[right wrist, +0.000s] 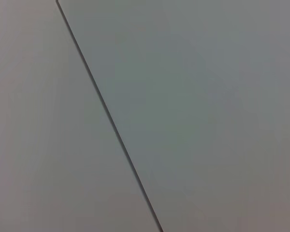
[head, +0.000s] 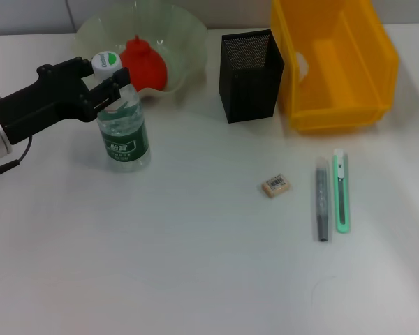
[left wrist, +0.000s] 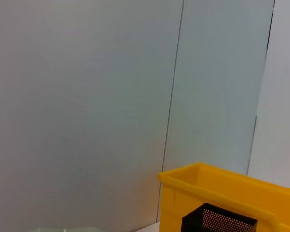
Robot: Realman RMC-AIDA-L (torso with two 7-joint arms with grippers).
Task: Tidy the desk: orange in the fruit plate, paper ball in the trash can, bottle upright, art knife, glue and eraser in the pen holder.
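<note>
Three small items lay nearest on the white desk [head: 160,265]: the eraser [head: 276,185] toward the middle, and to its right the grey glue [head: 322,200] and the green knife [head: 341,190], side by side, just apart and pointing away from the robot. Farther back on the left, the bottle [head: 123,118] stood upright with its white cap on. The left arm reached in level from the left edge, and the left gripper [head: 106,87] was clenched on the bottle's neck just under the cap, one black finger [head: 115,85] crossing in front of it. Behind the bottle sat the pale green plate [head: 185,35] holding the orange [head: 145,65], which looked reddish. Right of the plate stood the black mesh holder [head: 248,73], and touching its right side the yellow bin [head: 335,63] with the paper ball [head: 302,64] inside. The left wrist view caught the bin [left wrist: 222,191] and holder [left wrist: 217,220] before a grey panelled wall [left wrist: 87,106]. The right gripper did not show; its wrist camera saw only a grey wall [right wrist: 193,121].
</note>
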